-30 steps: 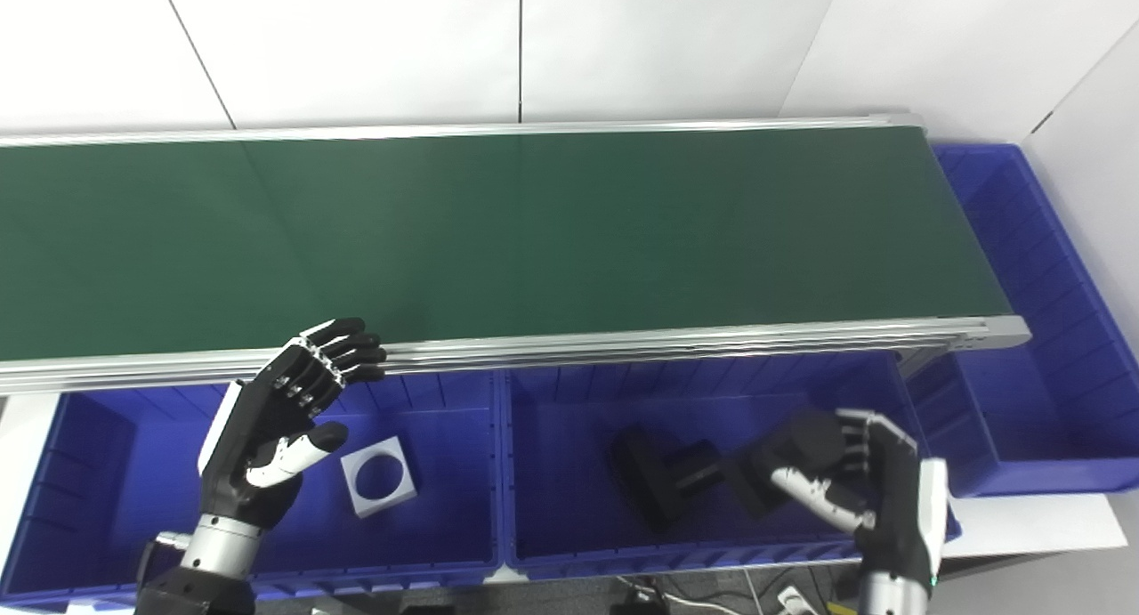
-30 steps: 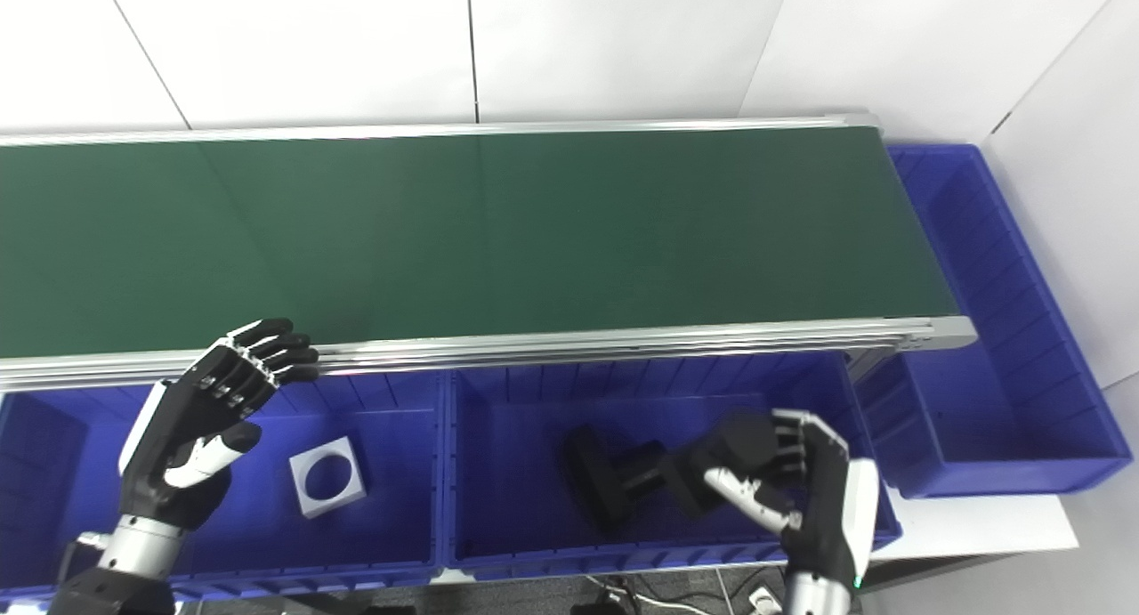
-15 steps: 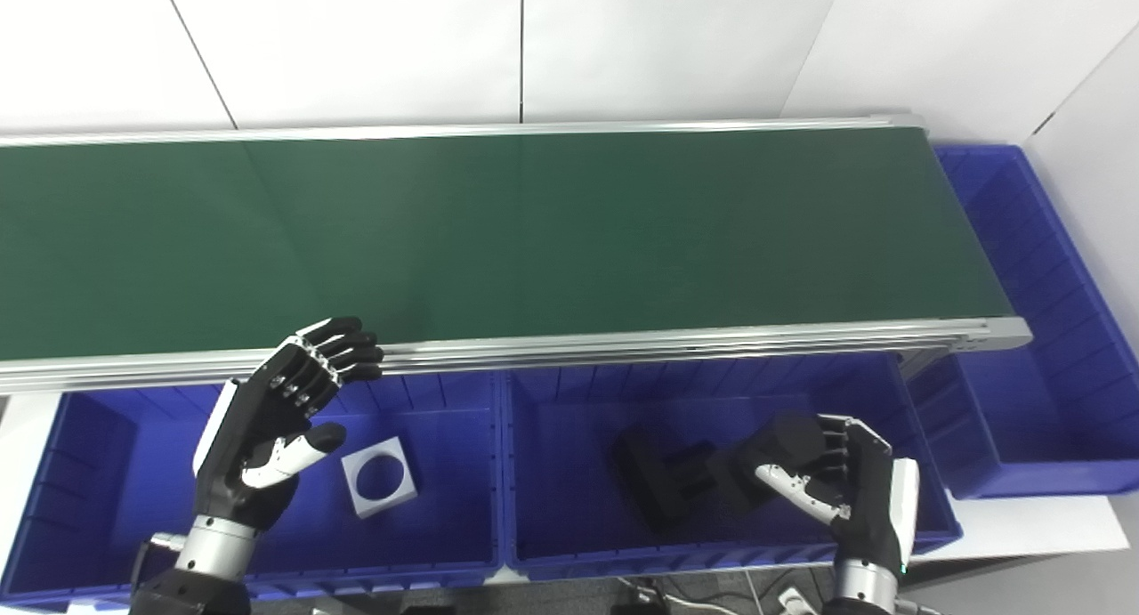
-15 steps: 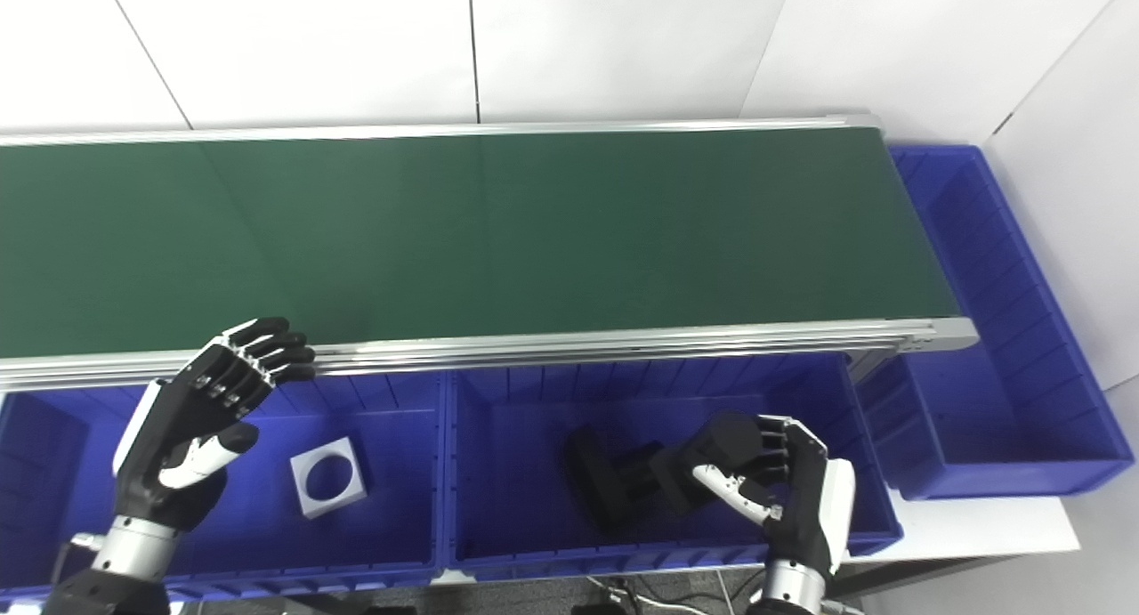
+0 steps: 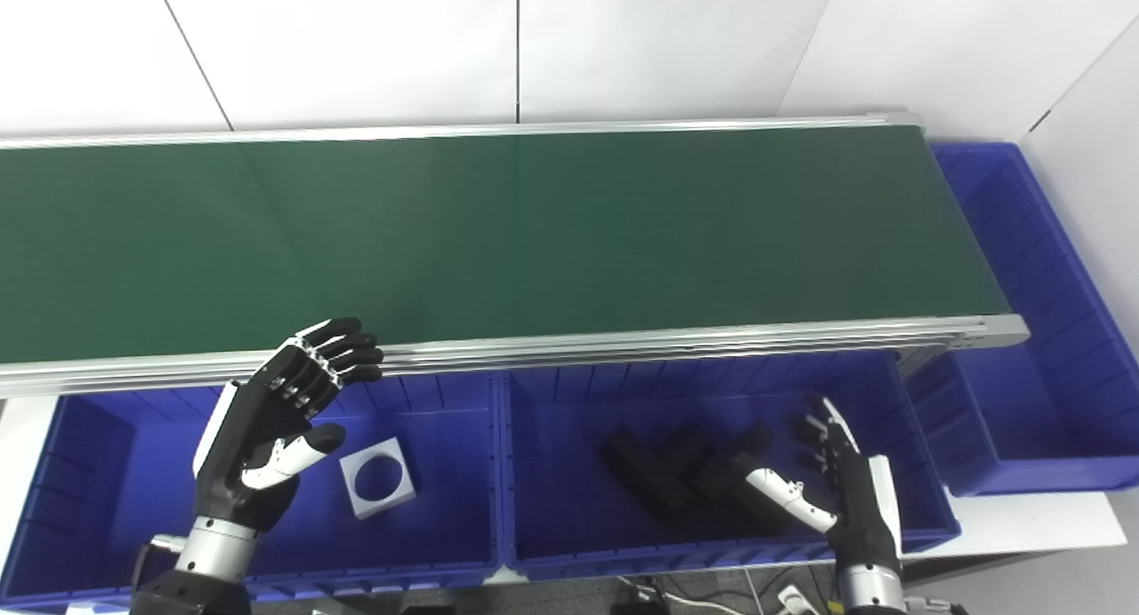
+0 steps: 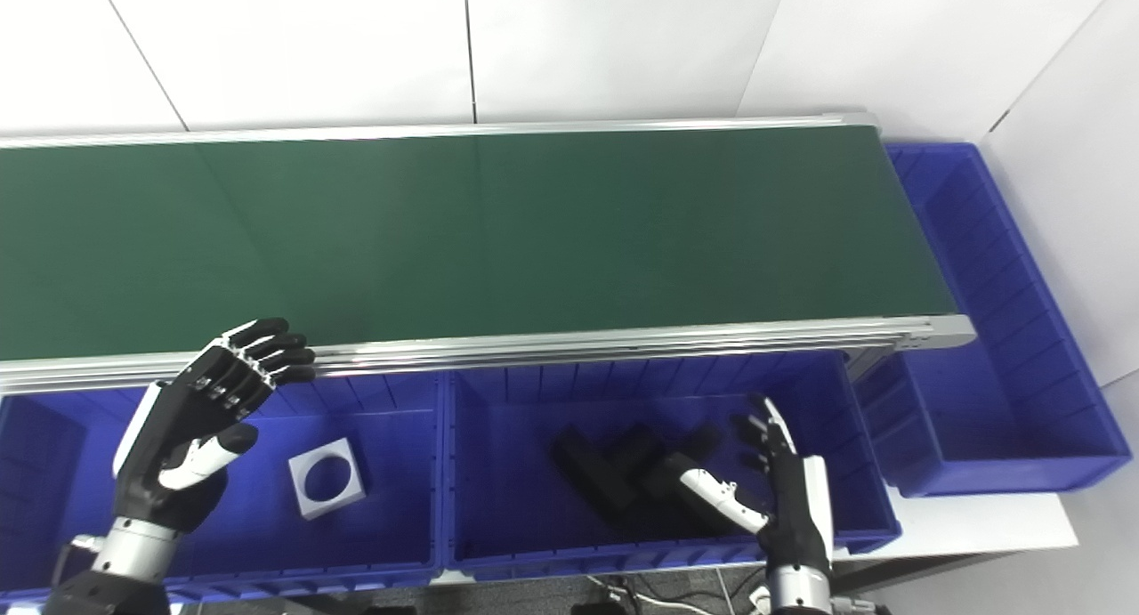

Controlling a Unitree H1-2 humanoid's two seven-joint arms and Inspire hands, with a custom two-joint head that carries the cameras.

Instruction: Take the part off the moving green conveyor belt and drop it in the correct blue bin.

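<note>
Both black parts [image 5: 685, 473] binned, right hand [image 5: 841, 490] now spread

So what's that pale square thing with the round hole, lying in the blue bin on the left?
The pale square part is a flat, light grey block with a large round hole through its middle, through which the blue floor shows. It looks like metal or plastic; which, I cannot tell. It lies flat and turned a little askew on the floor of the left blue bin, alone there. Nothing touches it: the left robot hand hangs open beside it, holding nothing.
</note>
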